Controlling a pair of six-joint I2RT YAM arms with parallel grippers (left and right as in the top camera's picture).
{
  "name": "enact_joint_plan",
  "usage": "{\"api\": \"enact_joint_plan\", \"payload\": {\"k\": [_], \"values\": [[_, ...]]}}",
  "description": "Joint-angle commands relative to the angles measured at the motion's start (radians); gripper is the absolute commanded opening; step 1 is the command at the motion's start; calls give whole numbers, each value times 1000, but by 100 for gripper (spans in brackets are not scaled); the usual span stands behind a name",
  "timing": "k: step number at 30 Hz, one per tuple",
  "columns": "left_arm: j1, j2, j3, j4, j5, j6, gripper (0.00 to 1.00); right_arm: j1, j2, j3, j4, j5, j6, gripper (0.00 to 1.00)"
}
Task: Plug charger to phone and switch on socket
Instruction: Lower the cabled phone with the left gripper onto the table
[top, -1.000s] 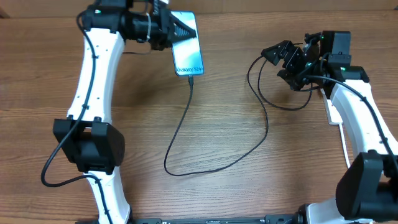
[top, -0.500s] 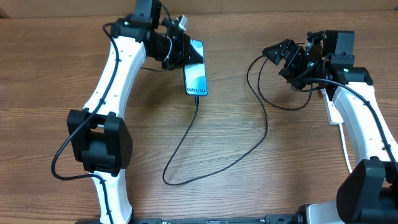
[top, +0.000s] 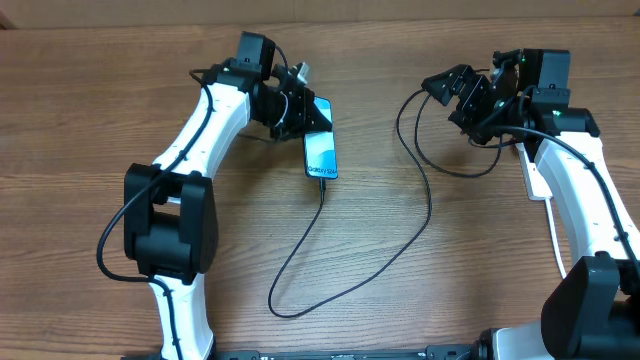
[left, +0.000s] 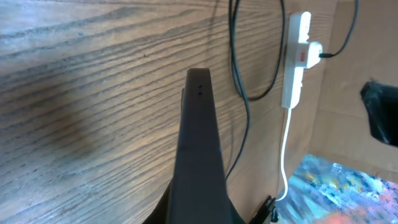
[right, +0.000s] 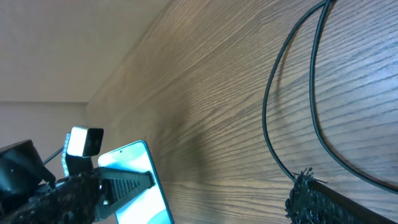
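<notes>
Here the left arm bends from near left toward the far middle, its gripper (top: 303, 108) pinching the phone (top: 321, 157); the charger (top: 300, 235) trails from the phone's near end. The socket (left: 297, 59) lies rightward. Far right, the right arm is raised and bent; its gripper (top: 465, 95) is open.

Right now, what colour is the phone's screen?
The phone screen is light blue-teal; the overhead view shows it best.
</notes>
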Motion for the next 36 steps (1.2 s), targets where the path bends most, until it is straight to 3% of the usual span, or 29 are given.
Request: {"api": "enact_joint_plan", "payload": {"k": [1, 17, 36], "values": [[-22, -19, -23, 18, -21, -33, 4, -4, -27, 10, 1, 11, -24, 100], [-56, -19, -131, 135, -79, -111, 4, -4, -27, 10, -9, 11, -24, 100], [-106, -18, -139, 153, -140, -127, 7, -4, -27, 10, -10, 18, -24, 99]]}}
